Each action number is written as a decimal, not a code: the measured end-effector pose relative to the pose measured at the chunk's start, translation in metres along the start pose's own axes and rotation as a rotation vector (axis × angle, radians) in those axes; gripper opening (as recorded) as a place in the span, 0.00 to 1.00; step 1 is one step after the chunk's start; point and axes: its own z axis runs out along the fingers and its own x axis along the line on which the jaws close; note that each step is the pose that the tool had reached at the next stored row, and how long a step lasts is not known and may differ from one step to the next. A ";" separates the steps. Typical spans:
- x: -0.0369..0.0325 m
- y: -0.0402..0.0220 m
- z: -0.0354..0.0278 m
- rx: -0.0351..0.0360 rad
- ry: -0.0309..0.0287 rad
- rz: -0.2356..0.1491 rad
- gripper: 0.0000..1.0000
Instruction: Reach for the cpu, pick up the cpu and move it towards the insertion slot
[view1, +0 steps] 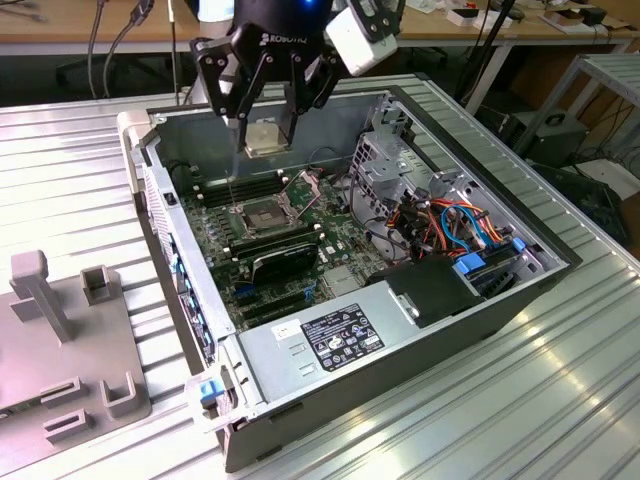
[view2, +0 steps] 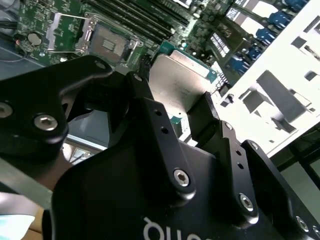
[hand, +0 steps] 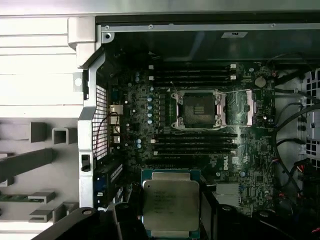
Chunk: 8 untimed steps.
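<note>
exterior view: cpu (view1: 264, 138) above insertion slot (view1: 259, 214)

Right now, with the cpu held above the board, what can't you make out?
- cpu: underside out of sight, first wrist view.
- insertion slot: contact pins too small, both wrist views.
- Gap between cpu and slot: not judgeable, exterior view.
- Power supply label: too small.

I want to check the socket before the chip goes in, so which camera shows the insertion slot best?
The first wrist view: the insertion slot faces the camera squarely, frame and dark centre unobstructed. The exterior view shows it smaller and at an angle, below the cpu held in the gripper. The second wrist view shows it tilted.
</note>
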 end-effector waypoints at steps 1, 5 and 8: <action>-0.0035 0.0020 0.0003 -0.0001 -0.0001 0.000 0.55; -0.0146 0.0102 0.0011 0.0000 -0.0001 0.000 0.55; -0.0222 0.0140 0.0020 -0.0002 -0.0001 0.002 0.55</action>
